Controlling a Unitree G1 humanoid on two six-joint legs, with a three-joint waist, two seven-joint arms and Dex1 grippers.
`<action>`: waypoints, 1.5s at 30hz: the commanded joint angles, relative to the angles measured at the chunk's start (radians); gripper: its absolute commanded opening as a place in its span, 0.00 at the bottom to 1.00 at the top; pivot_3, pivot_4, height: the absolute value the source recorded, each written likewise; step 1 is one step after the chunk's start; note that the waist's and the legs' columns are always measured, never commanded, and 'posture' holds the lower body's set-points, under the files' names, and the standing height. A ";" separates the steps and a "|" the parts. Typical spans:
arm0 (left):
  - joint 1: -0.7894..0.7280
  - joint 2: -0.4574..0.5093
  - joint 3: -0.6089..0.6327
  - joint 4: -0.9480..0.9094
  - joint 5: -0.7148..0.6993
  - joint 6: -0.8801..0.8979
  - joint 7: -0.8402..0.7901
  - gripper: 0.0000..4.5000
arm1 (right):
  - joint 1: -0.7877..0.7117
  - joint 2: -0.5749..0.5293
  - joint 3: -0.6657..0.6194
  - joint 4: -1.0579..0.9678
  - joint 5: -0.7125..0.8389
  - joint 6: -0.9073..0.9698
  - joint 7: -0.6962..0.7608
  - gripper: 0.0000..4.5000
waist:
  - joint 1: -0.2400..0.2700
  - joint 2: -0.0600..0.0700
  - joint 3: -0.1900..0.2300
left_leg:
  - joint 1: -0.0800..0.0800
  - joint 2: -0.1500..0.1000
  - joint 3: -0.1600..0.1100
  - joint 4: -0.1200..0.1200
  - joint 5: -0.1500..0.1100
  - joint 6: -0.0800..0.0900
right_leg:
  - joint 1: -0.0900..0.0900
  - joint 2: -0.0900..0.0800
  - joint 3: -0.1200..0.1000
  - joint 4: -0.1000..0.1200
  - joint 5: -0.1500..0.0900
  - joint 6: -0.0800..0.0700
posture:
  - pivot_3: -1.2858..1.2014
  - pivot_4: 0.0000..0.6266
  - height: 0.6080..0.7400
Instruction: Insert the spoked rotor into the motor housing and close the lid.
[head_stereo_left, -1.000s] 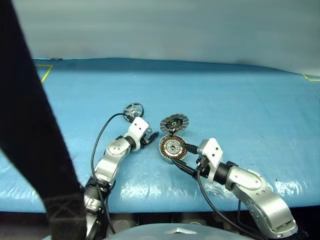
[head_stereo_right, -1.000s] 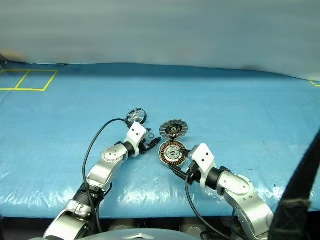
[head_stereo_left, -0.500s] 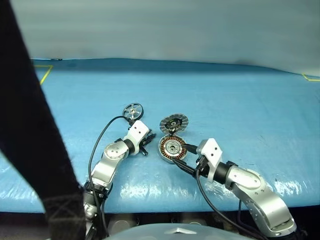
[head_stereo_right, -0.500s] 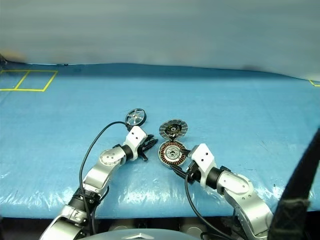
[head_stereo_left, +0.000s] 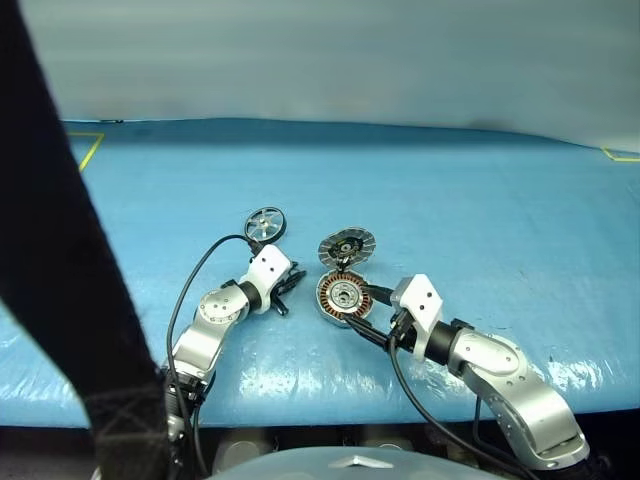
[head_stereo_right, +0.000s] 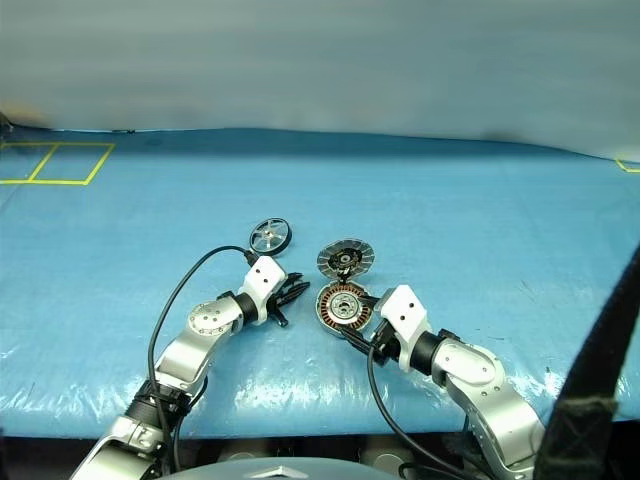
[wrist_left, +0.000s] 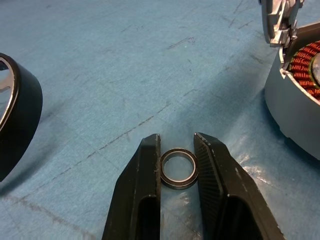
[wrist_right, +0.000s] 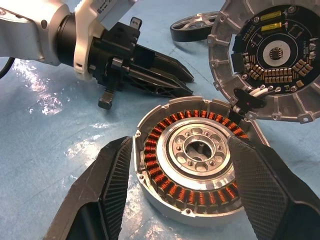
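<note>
The motor housing (wrist_right: 192, 150), a disc with copper windings around a silver hub, lies on the blue table. My right gripper (wrist_right: 180, 142) is shut on it, a finger against each side of its wall. The lid (head_stereo_left: 347, 246), ribbed and grey with a circuit face, leans up at the housing's far edge. The spoked rotor (head_stereo_left: 265, 224) lies flat farther back on the left, untouched. My left gripper (wrist_left: 177, 142) is between the rotor and the housing, shut on a small thin ring (wrist_left: 179, 167) low over the table.
Blue sheeting covers the table (head_stereo_left: 480, 200), with open surface to the right and behind the parts. Yellow tape marks (head_stereo_right: 55, 160) lie at the far left. A black strap (head_stereo_left: 60, 250) hangs close to the camera. The table's front edge (head_stereo_left: 300, 385) is just below both arms.
The left gripper's fingers have shut on the small ring, having stood open a second ago. The right gripper and the housing have stayed put.
</note>
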 joint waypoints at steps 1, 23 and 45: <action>0.048 0.022 0.022 -0.024 -0.055 -0.077 -0.066 0.15 | -0.008 0.006 -0.009 -0.019 0.009 -0.016 0.000 0.72 | -0.001 0.000 0.000 | 0.000 0.000 0.000 0.000 0.000 0.000 | -0.001 0.000 0.000 0.000 0.000 0.000 | 0.52 0.24 1.00; -0.018 0.071 -0.082 -0.147 -0.141 -0.198 -0.314 0.15 | 0.151 0.003 -0.109 0.014 0.016 -0.197 0.037 0.72 | 0.009 0.000 0.002 | -0.002 -0.002 0.000 0.000 -0.001 0.001 | -0.002 0.000 0.000 -0.002 -0.001 0.003 | 0.52 0.24 1.00; -0.062 -0.027 -0.115 -0.002 -0.090 -0.206 -0.302 0.15 | 0.196 0.030 -0.095 0.022 0.014 -0.176 -0.011 0.72 | 0.010 0.000 0.002 | -0.003 -0.001 0.000 0.000 -0.001 0.001 | -0.002 0.000 0.001 -0.002 -0.002 0.001 | 0.52 0.24 1.00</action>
